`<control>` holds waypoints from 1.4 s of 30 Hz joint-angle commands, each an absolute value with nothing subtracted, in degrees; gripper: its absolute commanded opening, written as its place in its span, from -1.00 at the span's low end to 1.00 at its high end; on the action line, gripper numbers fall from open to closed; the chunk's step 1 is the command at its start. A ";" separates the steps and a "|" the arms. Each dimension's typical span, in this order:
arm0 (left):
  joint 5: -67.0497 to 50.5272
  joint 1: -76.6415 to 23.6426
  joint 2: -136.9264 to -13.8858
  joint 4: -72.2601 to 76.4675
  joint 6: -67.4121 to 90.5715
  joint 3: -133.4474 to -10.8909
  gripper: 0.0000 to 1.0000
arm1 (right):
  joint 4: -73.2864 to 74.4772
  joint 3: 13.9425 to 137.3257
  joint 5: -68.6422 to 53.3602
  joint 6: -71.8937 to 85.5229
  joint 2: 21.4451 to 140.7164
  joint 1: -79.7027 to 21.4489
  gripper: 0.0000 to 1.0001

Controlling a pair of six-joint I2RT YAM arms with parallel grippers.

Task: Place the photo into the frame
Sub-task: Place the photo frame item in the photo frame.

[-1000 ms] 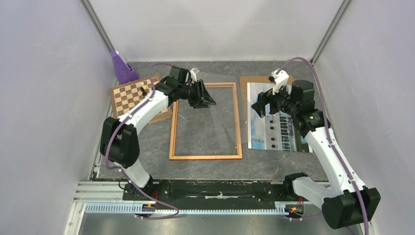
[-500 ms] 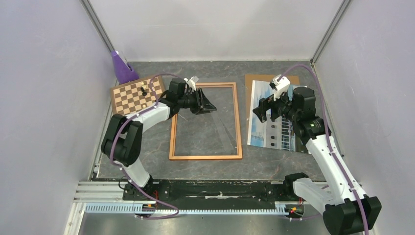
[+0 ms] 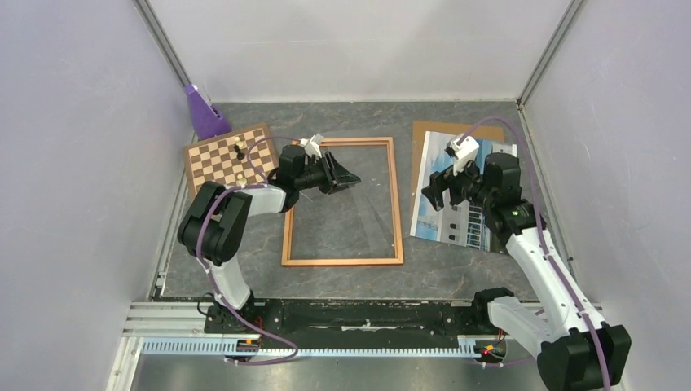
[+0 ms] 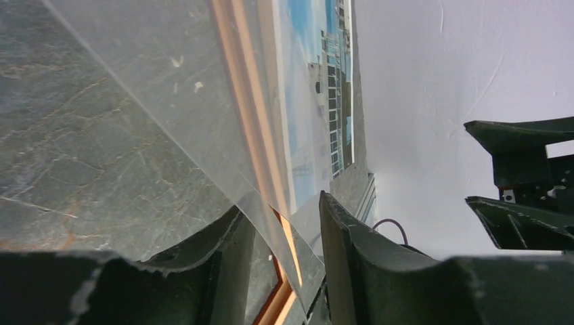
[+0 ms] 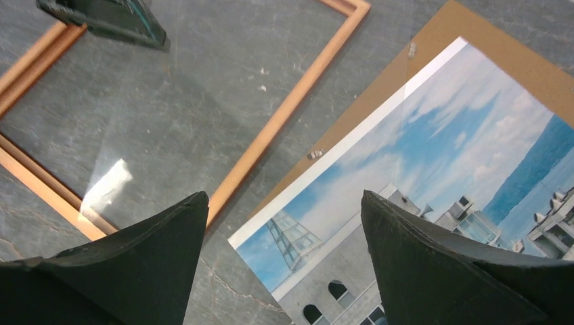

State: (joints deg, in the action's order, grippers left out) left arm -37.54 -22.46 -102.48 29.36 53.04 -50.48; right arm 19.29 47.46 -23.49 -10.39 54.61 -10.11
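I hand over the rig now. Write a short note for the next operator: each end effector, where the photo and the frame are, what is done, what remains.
The left end effector is part open, with the edge of the clear sheet between its fingers, over the far half of the frame.
The right end effector is open and empty, above the left edge of the photo.
The photo lies face up on the brown backing panel, right of the frame.
Done: photo not in the frame yet.
Left: place the photo in the frame.
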 commanded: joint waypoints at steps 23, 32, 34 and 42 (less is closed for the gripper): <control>-40.49 -14.89 -103.49 34.55 57.49 -47.84 -0.95 | 0.46 29.60 -20.26 -19.40 56.34 -9.93 0.67; -45.48 -10.78 -98.67 4.17 47.17 -57.14 -0.95 | 1.77 30.41 -20.95 -18.57 56.50 -9.93 0.67; -46.29 -10.22 -98.08 -1.12 45.56 -59.13 -0.95 | 1.91 30.41 -21.00 -18.37 56.63 -9.93 0.67; -45.87 -7.04 -97.75 -23.57 34.08 -66.92 -0.95 | 2.79 30.23 -20.92 -18.43 56.45 -9.93 0.67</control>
State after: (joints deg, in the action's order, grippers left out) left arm -43.90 -9.08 -99.48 -9.26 42.94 -63.05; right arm 3.57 28.64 -20.91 -18.55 57.17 -10.11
